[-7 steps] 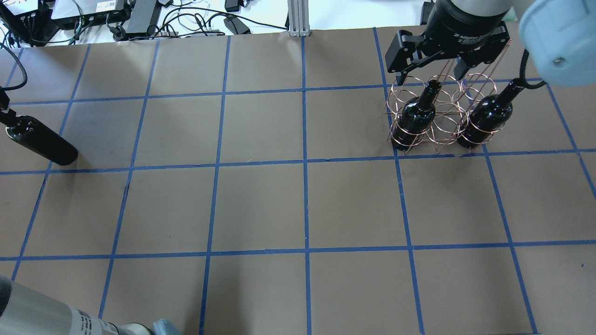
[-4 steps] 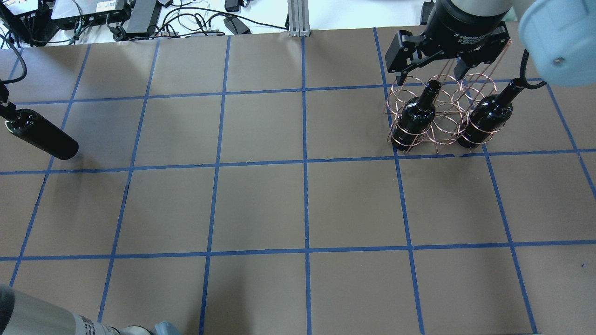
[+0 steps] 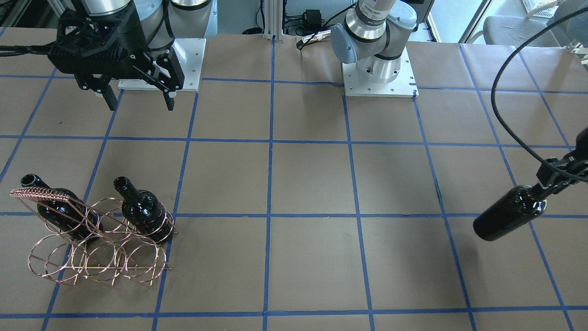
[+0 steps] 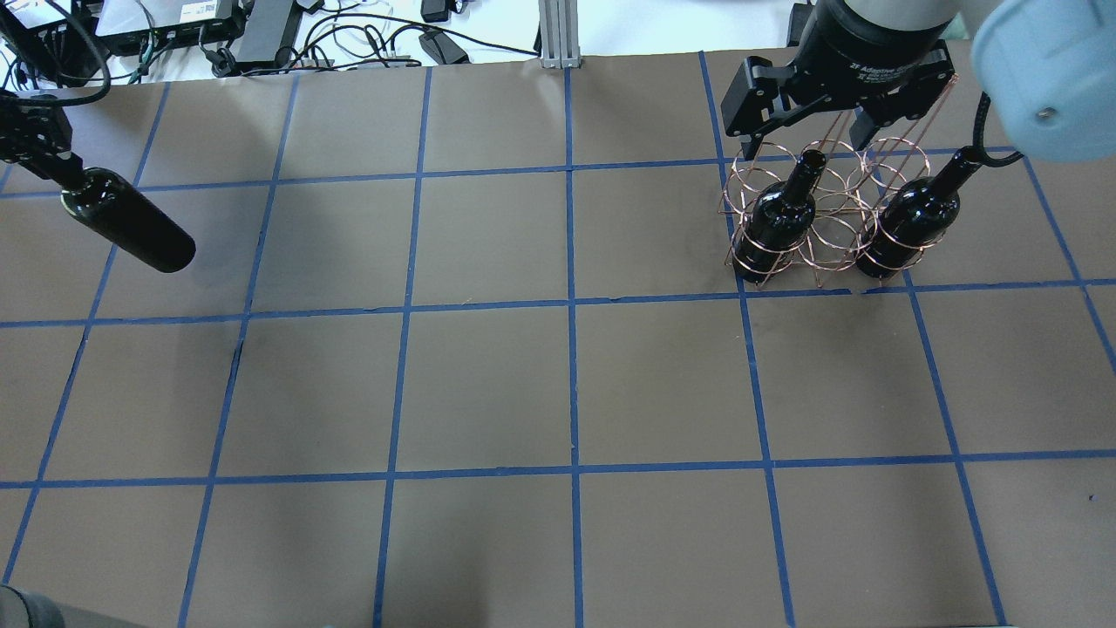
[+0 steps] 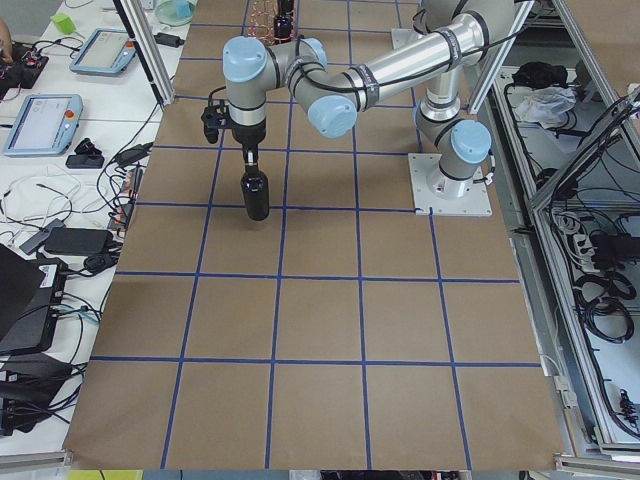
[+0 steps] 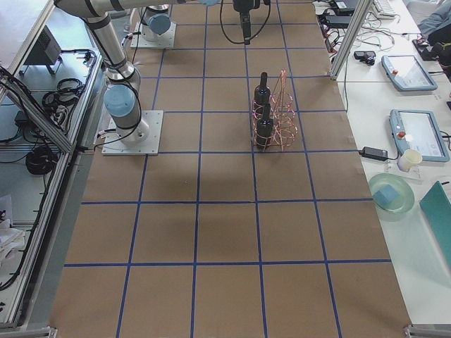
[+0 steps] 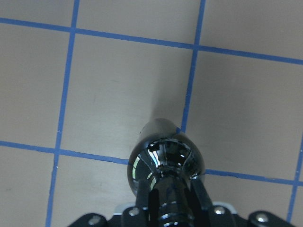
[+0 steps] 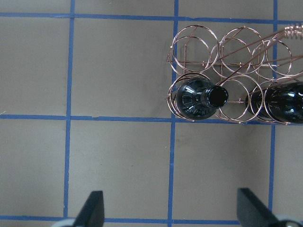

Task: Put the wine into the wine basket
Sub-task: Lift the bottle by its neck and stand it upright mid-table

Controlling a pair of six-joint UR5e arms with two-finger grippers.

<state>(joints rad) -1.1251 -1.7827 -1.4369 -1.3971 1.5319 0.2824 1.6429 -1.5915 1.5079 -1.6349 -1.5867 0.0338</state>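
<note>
The left gripper (image 7: 171, 201) pinches the neck of the wine (image 7: 165, 151), which hangs neck-up well apart from the wine basket (image 8: 222, 56) (the front view shows the fingers on the glass). The right gripper (image 8: 173, 210) is spread wide above the basket, where two bottles (image 8: 199, 97) fill one row's end rings

Brown paper covers the counter (image 4: 488, 384), crossed by blue tape lines (image 4: 573, 384) in a square grid. An aluminium post (image 4: 554, 35) stands at its far edge, beside tangled black cables (image 4: 344, 44). A white side bench (image 6: 366, 113) carries two tablets (image 6: 419, 134) and a paper cup (image 6: 407, 160).
</note>
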